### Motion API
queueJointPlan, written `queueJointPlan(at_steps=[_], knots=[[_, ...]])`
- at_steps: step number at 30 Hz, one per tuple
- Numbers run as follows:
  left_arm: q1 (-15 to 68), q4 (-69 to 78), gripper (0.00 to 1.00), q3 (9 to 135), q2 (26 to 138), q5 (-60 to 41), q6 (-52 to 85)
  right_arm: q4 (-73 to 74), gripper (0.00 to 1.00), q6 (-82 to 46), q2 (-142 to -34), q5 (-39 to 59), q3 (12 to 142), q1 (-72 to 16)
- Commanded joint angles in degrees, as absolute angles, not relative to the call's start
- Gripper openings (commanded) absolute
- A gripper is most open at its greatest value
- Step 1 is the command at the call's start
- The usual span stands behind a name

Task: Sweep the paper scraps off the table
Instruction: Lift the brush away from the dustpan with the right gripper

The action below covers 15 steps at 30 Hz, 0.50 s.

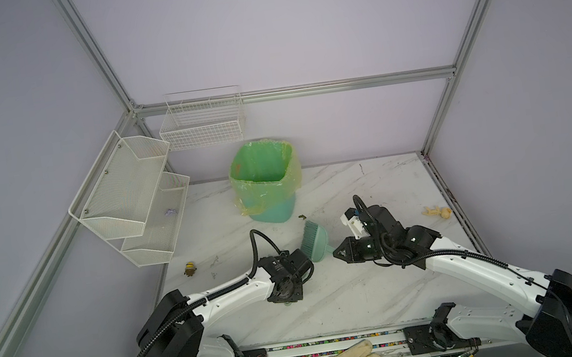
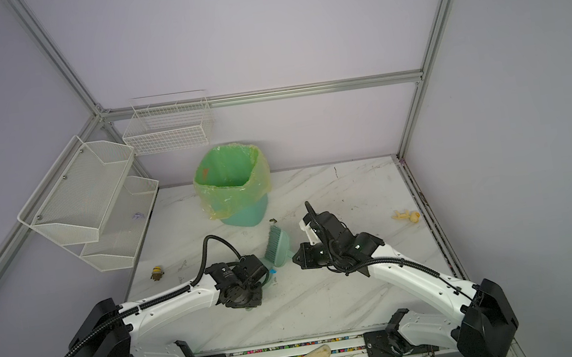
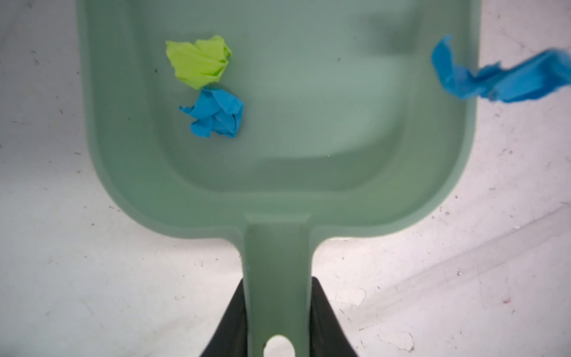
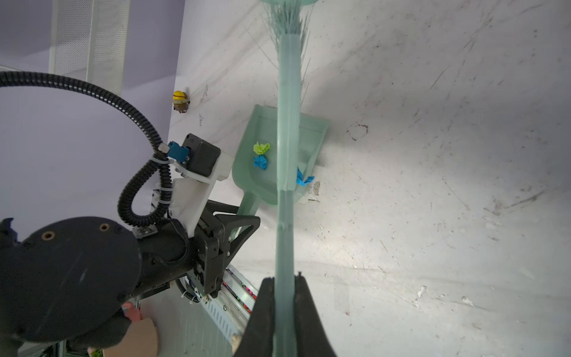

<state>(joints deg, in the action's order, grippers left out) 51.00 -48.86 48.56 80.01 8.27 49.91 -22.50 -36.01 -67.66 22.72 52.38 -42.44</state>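
The left end effector is clamped narrowly on the handle of a pale green dustpan, which lies flat on the counter. The right end effector is closed tight on the handle of a matching brush, whose bristles are lifted clear of the pan. Of the paper scraps, a lime-green wad and a blue wad sit touching each other inside the pan. A longer blue scrap straddles the pan's side wall, partly hanging out over the counter. The scraps look almost weightless, soft and crumpled, so they would likely roll or flick away under a quick stroke, and the straddling one could drop off if the pan tilts. They are too small to pinch; nudging them gently with the bristle tips seems the right hold, with the pan carried level by its stiff handle. No brand, label or readable writing shows on the pan or the brush.
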Motion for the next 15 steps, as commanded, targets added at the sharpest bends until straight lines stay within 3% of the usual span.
queueJointPlan(at_steps=[1,10,15], knots=[[50.73,-48.53,0.0,51.36,79.1,9.32,50.1,-14.93,0.0,-39.13,-68.68,27.37,54.46,-42.37],[50.68,-48.53,0.0,52.21,80.42,9.31,50.19,-5.82,0.0,-43.81,-72.68,30.69,49.33,-43.85],[50.72,-48.52,0.0,52.38,79.78,9.72,50.38,-11.97,0.0,-40.94,-71.18,27.25,44.41,-43.85]])
